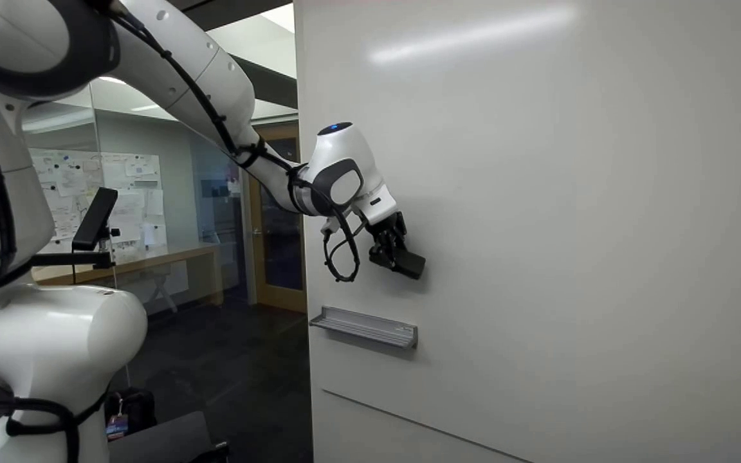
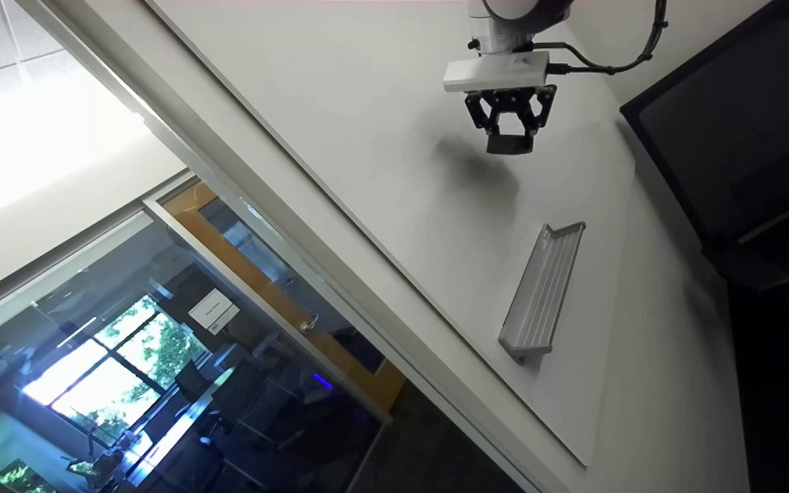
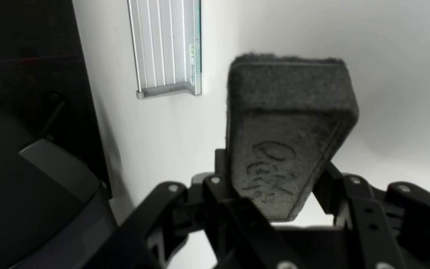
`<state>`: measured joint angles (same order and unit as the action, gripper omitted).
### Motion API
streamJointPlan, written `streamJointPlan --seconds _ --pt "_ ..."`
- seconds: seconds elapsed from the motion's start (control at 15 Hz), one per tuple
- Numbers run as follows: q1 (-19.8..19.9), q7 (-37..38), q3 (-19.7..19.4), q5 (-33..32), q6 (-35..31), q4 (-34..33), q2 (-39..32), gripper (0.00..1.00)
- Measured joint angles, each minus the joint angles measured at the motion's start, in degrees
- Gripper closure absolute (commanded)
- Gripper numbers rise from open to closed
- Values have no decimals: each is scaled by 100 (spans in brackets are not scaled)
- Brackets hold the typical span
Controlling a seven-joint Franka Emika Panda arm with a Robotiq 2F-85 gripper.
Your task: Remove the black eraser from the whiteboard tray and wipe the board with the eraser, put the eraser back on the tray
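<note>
My gripper [image 1: 391, 251] is shut on the black eraser [image 1: 410, 264], which sticks out tilted past the fingertips. In the wrist view, the eraser [image 3: 291, 87] sits between both fingers, with scribbled marks on its face. The board [image 1: 570, 257] is the large white panel. In an exterior view, the shadow on the board lies apart from the eraser [image 2: 509, 144], so it appears held off the surface. The whiteboard tray [image 1: 367, 326], a grey ledge on the board, is below the gripper and bears nothing. It also shows in an exterior view [image 2: 544, 294] and the wrist view [image 3: 166, 48].
A thin seam [image 1: 422, 424] runs across the board below the tray. The board's side edge [image 1: 304, 257] borders a glass-walled room with a wooden door [image 1: 278, 244]. A dark screen [image 2: 744, 130] stands beside the board. A cable loop [image 1: 343, 257] hangs at the wrist.
</note>
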<state>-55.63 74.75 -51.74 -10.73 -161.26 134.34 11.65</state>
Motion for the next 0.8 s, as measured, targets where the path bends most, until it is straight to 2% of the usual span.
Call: streamJointPlan --seconds 0.27,0.47,0.53,0.8 --pt "421 843 730 -1077 368 265 233 70" --pt "606 1413 1183 -1619 445 637 468 70" --pt "810 1448 1491 -1517 417 791 506 70" --pt "2354 1406 3410 -614 -109 1474 502 70"
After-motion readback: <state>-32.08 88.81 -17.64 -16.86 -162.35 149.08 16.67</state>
